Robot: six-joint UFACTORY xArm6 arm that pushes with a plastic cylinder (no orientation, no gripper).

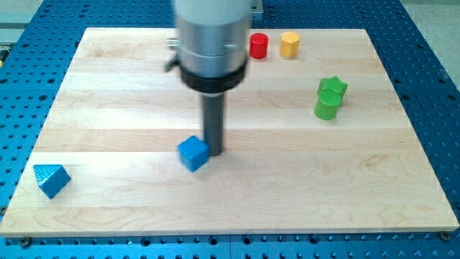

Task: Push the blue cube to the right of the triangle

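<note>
The blue cube [193, 152] sits on the wooden board a little left of centre, towards the view's bottom. The blue triangle [51, 179] lies near the board's bottom-left corner, far to the cube's left. My tip [213, 150] stands just to the right of the blue cube, touching or almost touching its right side. The rod rises from there to the large grey arm body [212, 39] at the view's top.
A red cylinder [259, 45] and a yellow block [290, 44] stand near the board's top edge. A green star [333, 88] and a green cylinder [326, 106] stand together at the right. The board [323, 187] lies on a blue perforated table.
</note>
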